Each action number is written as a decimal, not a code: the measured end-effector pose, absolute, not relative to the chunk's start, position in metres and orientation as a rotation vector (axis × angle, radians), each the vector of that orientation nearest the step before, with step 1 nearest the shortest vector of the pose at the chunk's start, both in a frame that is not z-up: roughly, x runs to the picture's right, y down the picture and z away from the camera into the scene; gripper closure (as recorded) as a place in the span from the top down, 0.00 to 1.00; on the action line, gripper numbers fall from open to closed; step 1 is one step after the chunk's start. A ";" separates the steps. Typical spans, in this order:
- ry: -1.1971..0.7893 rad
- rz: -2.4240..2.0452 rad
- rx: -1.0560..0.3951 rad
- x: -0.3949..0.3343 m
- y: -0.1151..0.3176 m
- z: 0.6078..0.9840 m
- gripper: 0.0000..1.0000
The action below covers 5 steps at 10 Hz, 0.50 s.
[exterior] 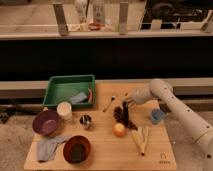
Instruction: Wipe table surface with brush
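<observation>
The light tan table surface (100,157) has a small dark mark (162,160) near its front right corner. My gripper (126,103) is at the end of the white arm that reaches in from the right, over the table's middle right. It is shut on the slim black brush (126,116), which points down to the tabletop. The brush's lower end is beside the dark reddish-brown bumpy cluster (119,113) and just behind the orange ball (118,130).
A green tray (57,92) with a cloth and a red item stands at the back left. On the table are a white cup (64,110), purple bowl (46,121), red bowl (76,148), grey-blue cloth (47,149), metal cup (86,120), spoon (109,104), blue cup (157,116) and yellow husk (141,139).
</observation>
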<state>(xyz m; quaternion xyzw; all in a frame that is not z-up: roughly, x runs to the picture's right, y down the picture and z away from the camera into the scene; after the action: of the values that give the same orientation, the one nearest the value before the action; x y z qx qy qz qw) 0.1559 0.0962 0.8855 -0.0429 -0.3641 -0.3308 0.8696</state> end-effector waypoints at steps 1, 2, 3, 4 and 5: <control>-0.759 -0.682 -0.097 0.166 0.104 0.880 0.00; -0.751 -0.666 -0.108 0.178 0.115 0.873 0.00; -0.738 -0.647 -0.114 0.187 0.120 0.869 0.00; -0.724 -0.623 -0.112 0.198 0.122 0.867 0.00; -0.703 -0.600 -0.105 0.211 0.118 0.867 0.00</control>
<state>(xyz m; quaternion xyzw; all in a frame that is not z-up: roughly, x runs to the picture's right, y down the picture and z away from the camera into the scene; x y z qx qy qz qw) 0.2114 0.1183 0.8675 -0.0507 -0.3388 -0.2895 0.8938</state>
